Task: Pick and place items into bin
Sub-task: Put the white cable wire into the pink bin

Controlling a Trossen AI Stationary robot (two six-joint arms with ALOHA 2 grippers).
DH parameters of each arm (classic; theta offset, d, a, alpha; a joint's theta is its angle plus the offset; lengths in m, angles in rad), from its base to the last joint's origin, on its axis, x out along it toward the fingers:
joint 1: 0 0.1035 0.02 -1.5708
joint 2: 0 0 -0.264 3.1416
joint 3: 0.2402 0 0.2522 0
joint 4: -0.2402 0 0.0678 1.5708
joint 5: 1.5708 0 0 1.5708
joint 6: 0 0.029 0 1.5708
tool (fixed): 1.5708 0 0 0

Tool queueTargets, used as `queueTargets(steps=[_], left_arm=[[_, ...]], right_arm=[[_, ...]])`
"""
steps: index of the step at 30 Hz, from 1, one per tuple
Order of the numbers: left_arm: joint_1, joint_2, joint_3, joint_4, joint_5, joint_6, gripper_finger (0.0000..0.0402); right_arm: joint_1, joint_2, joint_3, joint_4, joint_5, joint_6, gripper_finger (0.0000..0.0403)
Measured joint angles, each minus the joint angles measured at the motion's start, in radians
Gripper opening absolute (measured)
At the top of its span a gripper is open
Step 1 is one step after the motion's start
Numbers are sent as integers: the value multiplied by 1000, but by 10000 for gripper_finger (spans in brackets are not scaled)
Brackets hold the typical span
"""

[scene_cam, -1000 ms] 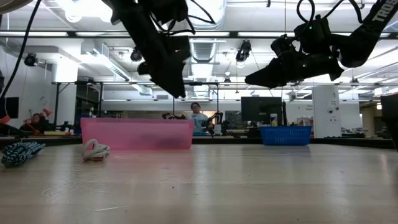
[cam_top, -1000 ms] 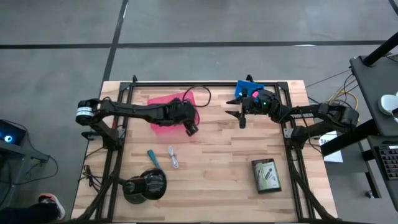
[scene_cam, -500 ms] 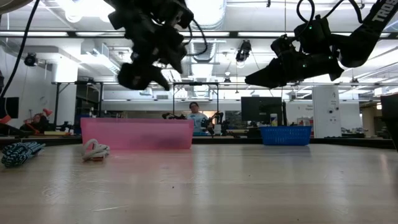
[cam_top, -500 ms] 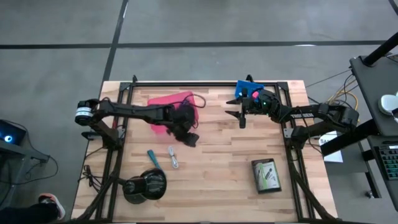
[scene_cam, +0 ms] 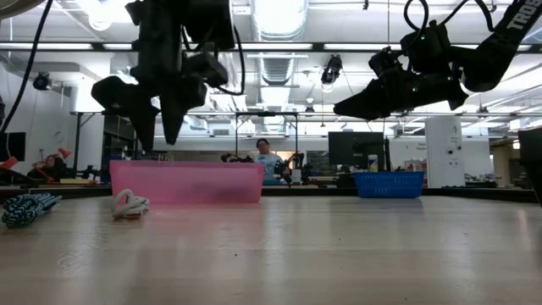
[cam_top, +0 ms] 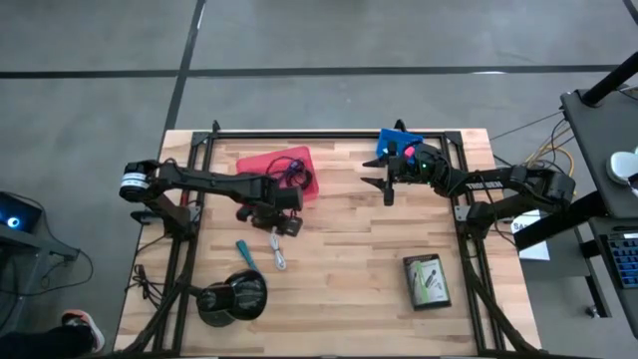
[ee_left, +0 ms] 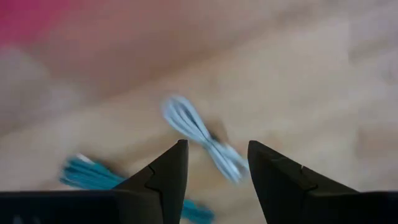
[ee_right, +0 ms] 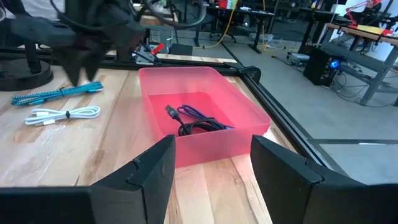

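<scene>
Near edge of the wooden table, high view: a big black round object sits at the left corner, a green packet lies toward the right. Just beyond the round object lie a teal braided cable and, beside it, a bundled white cable, both flat on the wood and apart from each other.

Left gripper hangs above the table, just past the white cable and on the near side of the pink bin. Its fingers are spread and empty; the left wrist view looks down between them at the white cable and a bit of the teal one. In the low view this gripper points down, clear of the tabletop, with the pink bin's wall behind it.

The pink bin stands near the far edge, left of centre. Inside it lies a purple cord tangled with a black cable, resting on the bin floor.

Right gripper hovers in the air right of centre, level with the bin, fingers parted and holding nothing. The right wrist view faces the bin across bare wood.

Farther back, a blue basket sits at the far edge behind the right gripper; something pink shows in it, kind unclear.

Beyond the table, low view: a person is seated at a workbench.
</scene>
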Motion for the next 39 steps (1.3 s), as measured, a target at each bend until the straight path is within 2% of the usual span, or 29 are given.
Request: queueTargets(steps=[4,8,20,27,39], left_arm=[[-8,5,0,-26,-158,-24,151],[-22,22,0,-10,-214,-34,151],[-94,110,-1,18,-170,-78,151],[-144,162,-1,50,-290,-163,151],[-174,192,-1,25,-257,-207,151]], right_arm=[[0,0,0,0,0,0,196],[0,0,0,0,0,0,196],[0,0,0,-9,0,-26,196],[0,0,0,-8,0,-27,196],[0,0,0,-13,0,-50,196]])
